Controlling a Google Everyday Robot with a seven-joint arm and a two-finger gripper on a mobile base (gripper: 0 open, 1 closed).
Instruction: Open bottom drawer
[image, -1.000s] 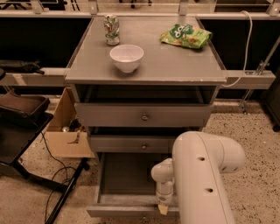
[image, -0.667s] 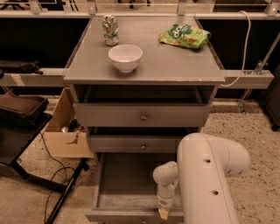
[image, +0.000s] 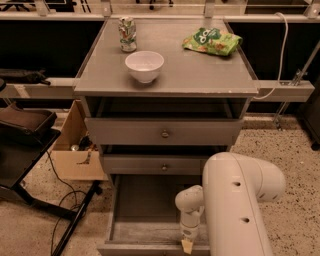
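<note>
The bottom drawer (image: 142, 207) of the grey cabinet stands pulled out, and its plain grey box interior shows. Its slim front panel (image: 135, 248) lies at the bottom edge of the view. My gripper (image: 187, 244) points down at the middle of that front panel, at the end of my white arm (image: 240, 200). The drawer's knob is left of the gripper. The mid-sized drawer (image: 162, 165) and the tallest-fronted top drawer (image: 162, 132) above it are closed, each with a round metal knob.
On the cabinet top (image: 200, 70) stand a white bowl (image: 144, 65), a drink can (image: 127, 34) and a green snack bag (image: 212, 41). A cardboard box (image: 75, 150), a dark chair (image: 22, 130) and floor cables (image: 65, 200) are at the left.
My gripper has moved a little toward the bottom of the view, and the bottom drawer's front has come out slightly further with it. My arm has shifted a little to the right.
</note>
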